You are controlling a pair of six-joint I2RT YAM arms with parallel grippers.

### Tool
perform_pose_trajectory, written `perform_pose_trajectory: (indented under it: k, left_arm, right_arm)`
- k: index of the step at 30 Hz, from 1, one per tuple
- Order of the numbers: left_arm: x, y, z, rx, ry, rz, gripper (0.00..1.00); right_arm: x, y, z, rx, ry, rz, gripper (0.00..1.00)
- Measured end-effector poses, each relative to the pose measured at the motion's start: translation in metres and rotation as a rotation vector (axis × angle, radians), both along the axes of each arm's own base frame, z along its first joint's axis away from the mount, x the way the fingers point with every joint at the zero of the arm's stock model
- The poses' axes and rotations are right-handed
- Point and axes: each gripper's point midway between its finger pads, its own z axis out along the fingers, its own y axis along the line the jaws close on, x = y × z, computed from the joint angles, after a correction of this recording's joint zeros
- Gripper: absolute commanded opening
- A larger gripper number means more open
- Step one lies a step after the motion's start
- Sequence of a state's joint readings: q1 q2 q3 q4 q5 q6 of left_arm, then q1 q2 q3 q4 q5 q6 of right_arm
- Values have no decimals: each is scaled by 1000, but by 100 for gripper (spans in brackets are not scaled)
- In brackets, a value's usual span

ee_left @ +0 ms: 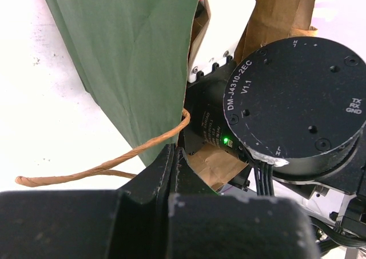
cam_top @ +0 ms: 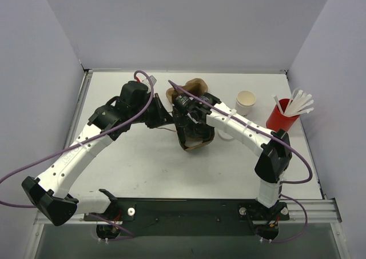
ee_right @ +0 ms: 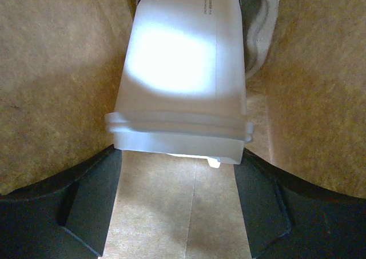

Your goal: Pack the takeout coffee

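The brown paper bag [cam_top: 199, 144] stands upright mid-table. In the right wrist view the takeout coffee, a white paper cup [ee_right: 183, 59] with a white lid [ee_right: 180, 138], is upright inside the bag [ee_right: 171, 213]. My right gripper [ee_right: 178, 158] is inside the bag, closed on the cup's lid. Its fingertips [ee_right: 106, 167] flank the lid's rim, with the rest of the cup just beyond them. My left gripper [cam_top: 164, 117] is at the bag's left edge. In the left wrist view it [ee_left: 175, 155] is shut on the bag's rim by the twine handle [ee_left: 97, 168].
A white cup showing a tan inside [cam_top: 246, 102] stands right of the bag. A red cup [cam_top: 280, 122] of white straws [cam_top: 298, 103] stands at the far right. The right arm's black motor [ee_left: 294, 99] is close to my left gripper.
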State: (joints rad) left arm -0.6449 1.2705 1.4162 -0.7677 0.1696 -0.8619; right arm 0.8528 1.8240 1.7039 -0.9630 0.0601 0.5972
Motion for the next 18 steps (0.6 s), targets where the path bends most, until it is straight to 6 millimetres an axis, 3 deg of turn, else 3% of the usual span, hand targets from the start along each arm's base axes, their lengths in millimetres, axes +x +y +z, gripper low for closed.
perform_pose_trajectory:
  k: [18]
  left_arm:
    - [-4,6,-5,14,37,28,0]
  right_arm:
    - [-1,1,0,-3,-3,5,60]
